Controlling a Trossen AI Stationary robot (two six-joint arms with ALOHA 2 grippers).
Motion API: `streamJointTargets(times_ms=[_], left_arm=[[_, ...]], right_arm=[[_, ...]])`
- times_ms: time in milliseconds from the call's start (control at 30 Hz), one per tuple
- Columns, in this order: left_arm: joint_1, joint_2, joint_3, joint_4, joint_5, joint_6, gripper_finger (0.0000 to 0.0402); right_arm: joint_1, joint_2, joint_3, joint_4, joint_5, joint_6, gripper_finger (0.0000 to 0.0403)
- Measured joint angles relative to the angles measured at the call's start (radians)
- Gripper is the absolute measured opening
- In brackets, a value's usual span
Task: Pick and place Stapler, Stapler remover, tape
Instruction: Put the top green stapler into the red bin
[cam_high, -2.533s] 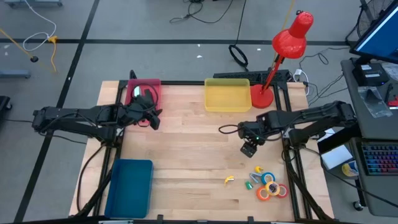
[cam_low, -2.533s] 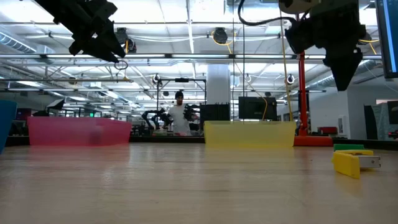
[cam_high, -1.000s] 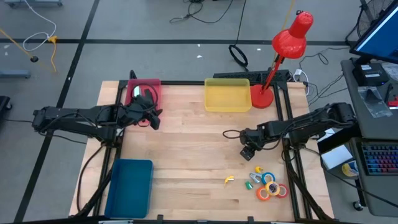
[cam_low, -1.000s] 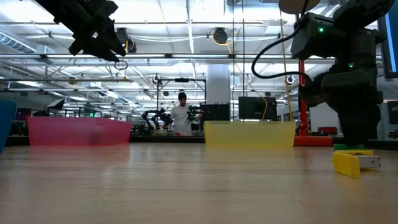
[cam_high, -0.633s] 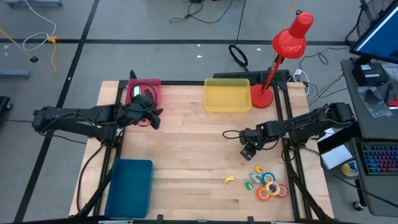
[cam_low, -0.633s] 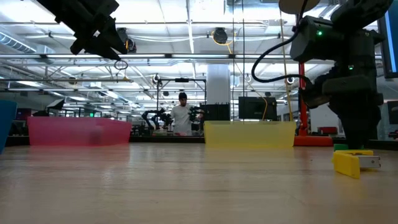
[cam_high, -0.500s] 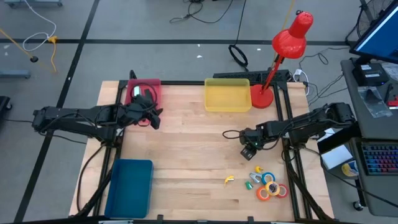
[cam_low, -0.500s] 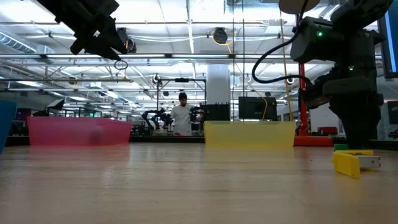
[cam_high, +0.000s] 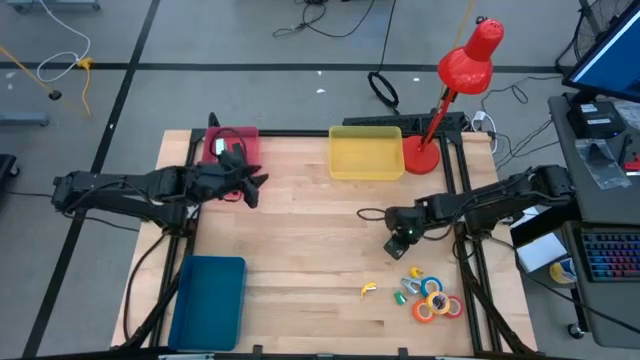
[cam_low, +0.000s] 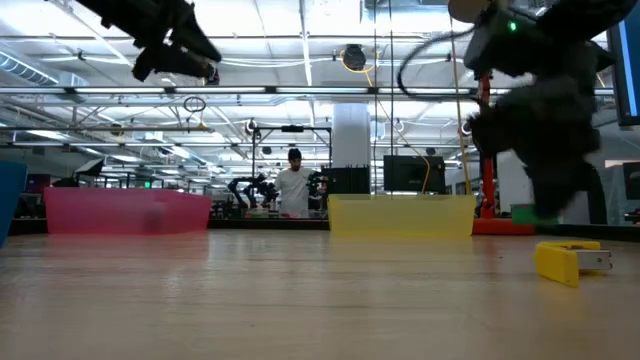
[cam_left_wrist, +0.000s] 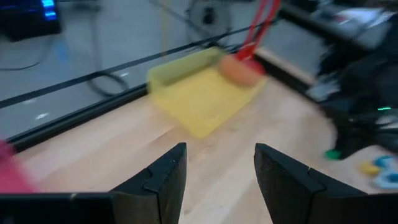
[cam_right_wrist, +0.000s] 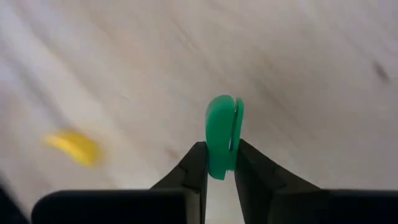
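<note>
**Pinching a little green thing over the table**

Got my right gripper (cam_right_wrist: 219, 163) clamped on a small green piece (cam_right_wrist: 222, 134), which sticks out from between the fingers and looks like a stapler remover. It's lifted off the wooden table (cam_high: 300, 240), roughly mid-right in the overhead view. My left gripper (cam_left_wrist: 217, 177) is just hanging up near the pink tray (cam_high: 243, 143) with its fingers spread and nothing between them. A yellow tray (cam_high: 365, 155) sits at the far edge beside the red lamp (cam_high: 455, 85), and a blue tray (cam_high: 208, 300) sits near-left. The tape rolls (cam_high: 435, 298) lie clustered at the near-right corner, with a small yellow piece (cam_high: 368, 290) just beside them. Way behind the table, a person (cam_low: 294, 190) is standing in the room.
</note>
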Motion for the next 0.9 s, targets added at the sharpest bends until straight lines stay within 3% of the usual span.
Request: streamJointTargets(times_ms=[167,433,700,900], left_arm=[[0.0,0.051,0.0,0.162,0.152,0.054,0.0186],[0.0,0.214,0.0,0.395,0.356,0.065,0.0186],[0.0,0.403,0.0,0.759,0.461,-0.004,0.0186],[0.0,0.538,0.0,0.949,0.479,-0.07,0.0186]], right_arm=[[-0.023,-0.069,0.001,0.345,0.009,0.012,0.0045],[-0.074,-0.091,0.002,0.881,0.118,-0.023,0.0045],[-0.08,-0.062,0.003,1.017,0.219,-0.05,0.0045],[-0.08,-0.023,0.004,1.098,0.219,-0.043,0.0045]])
